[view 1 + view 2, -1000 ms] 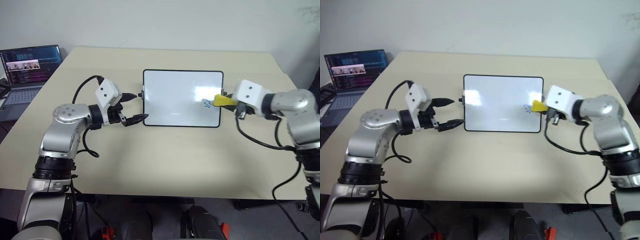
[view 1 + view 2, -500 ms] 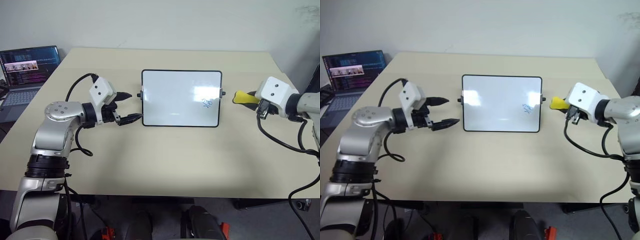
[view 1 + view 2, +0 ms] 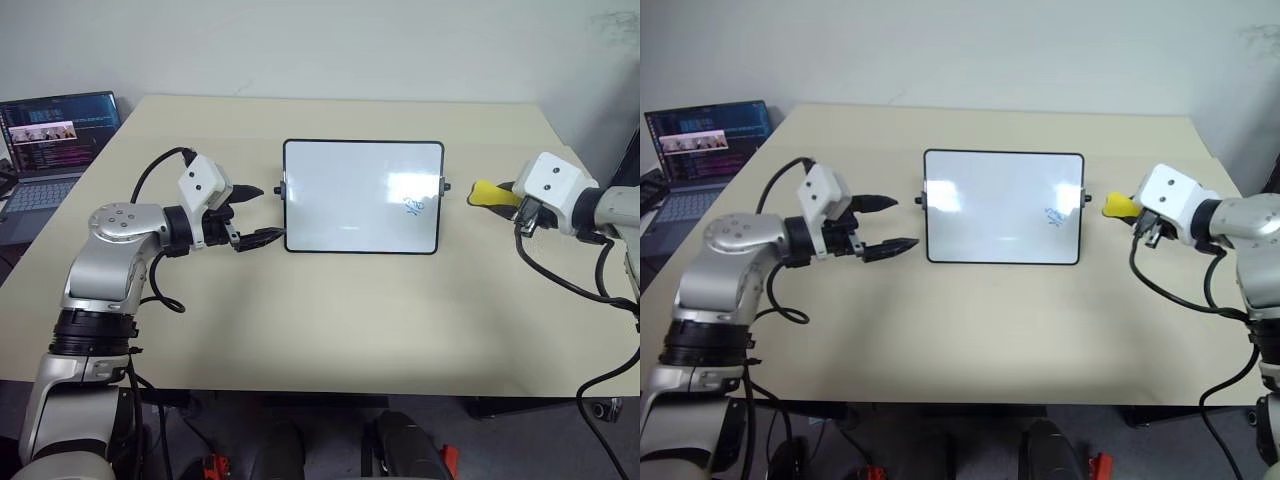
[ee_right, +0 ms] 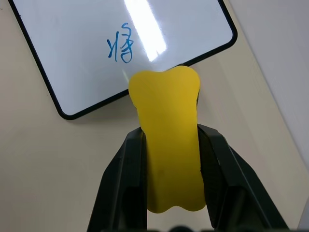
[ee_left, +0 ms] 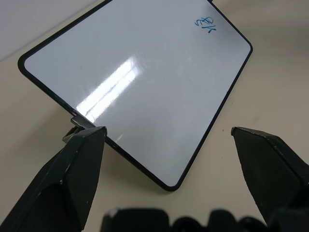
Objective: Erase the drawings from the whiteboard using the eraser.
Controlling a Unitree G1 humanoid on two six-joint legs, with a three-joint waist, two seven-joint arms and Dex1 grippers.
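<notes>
We see the whiteboard (image 3: 362, 196) lying flat near the middle of a pale beige table (image 3: 330, 320), its thin black frame closed all round and a small black knob on each short side. One blue marker drawing (image 3: 416, 206) sits on the white surface close to the board's right edge; the rest of the surface looks clean, with glare patches on it. Our right gripper (image 4: 169, 145) is off the board, just past its right edge above the table, and its two black fingers are pinched on the yellow eraser (image 3: 490, 193), whose free end points toward the board. Our left gripper (image 3: 256, 212) is at the board's left edge, its fingers spread apart with nothing between them; one fingertip (image 5: 87, 140) lies right by the knob on that side, though we cannot tell whether it touches. A laptop (image 3: 50, 150) with a lit screen stands at the table's far left corner.
</notes>
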